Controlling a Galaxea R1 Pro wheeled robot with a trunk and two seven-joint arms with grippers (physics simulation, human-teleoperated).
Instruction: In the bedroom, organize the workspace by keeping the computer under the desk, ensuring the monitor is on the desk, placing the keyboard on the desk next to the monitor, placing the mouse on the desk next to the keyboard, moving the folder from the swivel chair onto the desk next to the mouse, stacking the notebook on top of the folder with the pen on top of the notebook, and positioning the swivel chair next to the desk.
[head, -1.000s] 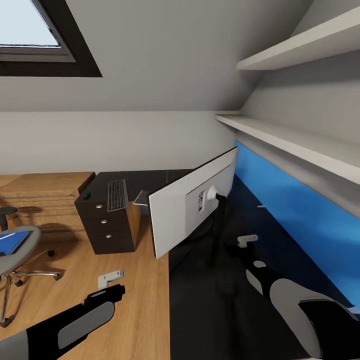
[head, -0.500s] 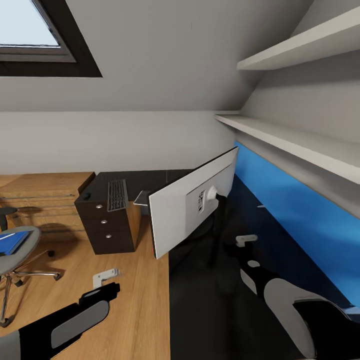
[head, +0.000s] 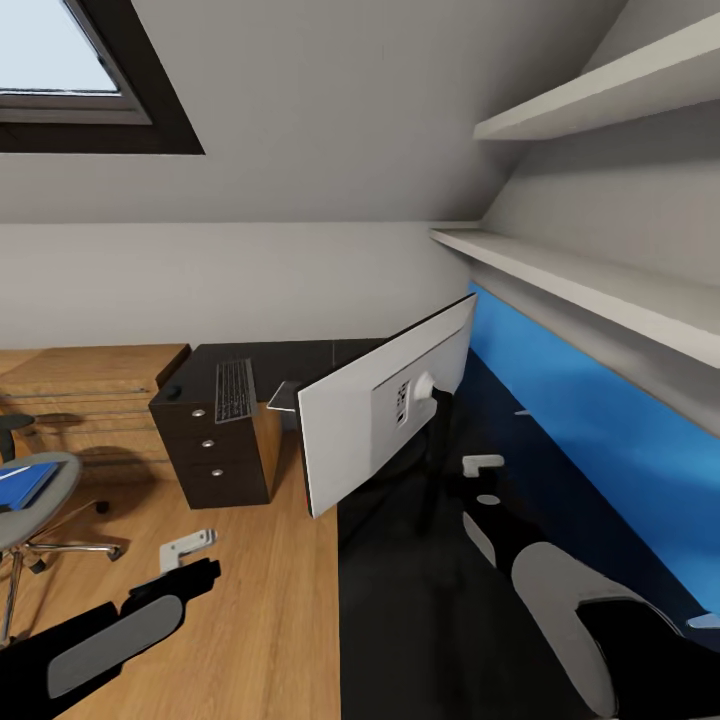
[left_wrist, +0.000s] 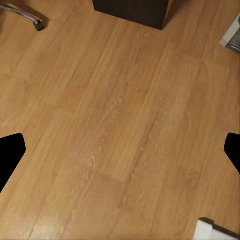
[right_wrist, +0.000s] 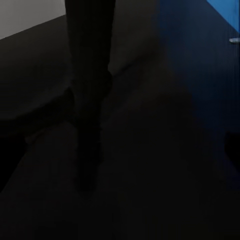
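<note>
On the long black desk (head: 420, 600) the white flat monitor (head: 385, 405) stands rear-on, its long axis running away toward the wall, just ahead of the right gripper (head: 483, 465), the nearer one. The left gripper (head: 187, 546) hangs released over wood floor; the right's fingers cannot be told.

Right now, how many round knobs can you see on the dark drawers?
3. All sit on the front of the dark drawer unit, one above another: top knob, middle knob, bottom knob. Other sides are hidden, so more may exist.
</note>
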